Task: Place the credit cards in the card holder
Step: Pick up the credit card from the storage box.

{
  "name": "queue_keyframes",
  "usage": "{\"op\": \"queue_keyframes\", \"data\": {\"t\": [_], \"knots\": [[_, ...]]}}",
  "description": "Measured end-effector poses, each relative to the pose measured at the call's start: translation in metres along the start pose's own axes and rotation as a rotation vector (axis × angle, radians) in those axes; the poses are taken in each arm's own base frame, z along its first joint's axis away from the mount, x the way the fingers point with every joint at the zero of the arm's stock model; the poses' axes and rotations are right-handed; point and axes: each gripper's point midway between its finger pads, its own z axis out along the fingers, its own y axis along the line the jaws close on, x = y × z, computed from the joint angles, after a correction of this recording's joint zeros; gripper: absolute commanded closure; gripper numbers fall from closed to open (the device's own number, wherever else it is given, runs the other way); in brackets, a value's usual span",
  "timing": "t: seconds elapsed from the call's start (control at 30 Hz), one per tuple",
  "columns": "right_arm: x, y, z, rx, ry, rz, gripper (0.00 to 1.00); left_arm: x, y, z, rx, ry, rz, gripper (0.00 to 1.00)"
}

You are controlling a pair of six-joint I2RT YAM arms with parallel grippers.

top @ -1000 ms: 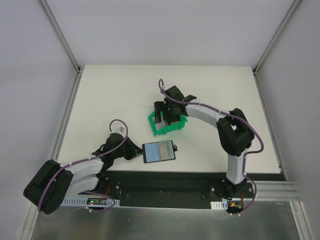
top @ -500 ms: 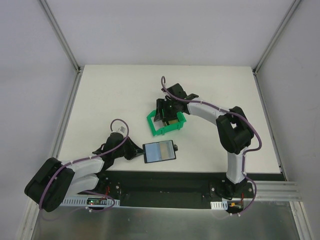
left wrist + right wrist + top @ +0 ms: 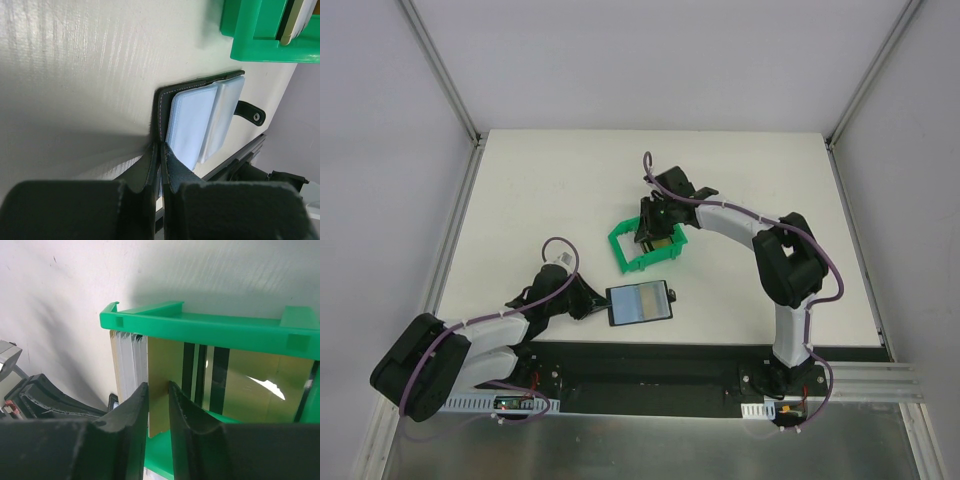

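The card holder (image 3: 638,303), black with bluish-grey sleeves (image 3: 192,125), lies open near the table's front edge. My left gripper (image 3: 588,305) is shut on its left cover edge (image 3: 161,150). The credit cards stand on edge in a green bin (image 3: 620,245): white ones (image 3: 132,365) at the left, a gold one (image 3: 165,365) beside them, and dark-striped ones (image 3: 215,375). My right gripper (image 3: 655,232) reaches into the bin, its jaws narrowly apart on either side of the gold card's lower corner (image 3: 159,390).
The green bin's back rail (image 3: 200,330) crosses above the cards. In the left wrist view the bin (image 3: 260,45) sits just beyond the card holder, whose snap tab (image 3: 252,115) points right. Metal frame posts (image 3: 440,70) flank the white table.
The right gripper's jaws have narrowed from wide open around the gold card, and the green bin has slid slightly to the left. The left arm and card holder have not moved.
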Motion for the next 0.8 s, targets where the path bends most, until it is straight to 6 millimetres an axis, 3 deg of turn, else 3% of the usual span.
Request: {"op": "queue_keyframes", "data": {"t": [0.37, 0.5, 0.8], "knots": [[-0.006, -0.011, -0.006, 0.067, -0.032, -0.026, 1.0, 0.0, -0.001, 0.001, 0.001, 0.002, 0.005, 1.0], [-0.011, -0.014, -0.014, 0.104, -0.057, -0.051, 1.0, 0.0, -0.001, 0.001, 0.001, 0.002, 0.007, 1.0], [-0.031, -0.005, -0.059, 0.149, -0.172, -0.117, 1.0, 0.0, 0.0, 0.0, 0.003, 0.002, 0.024, 1.0]]}}
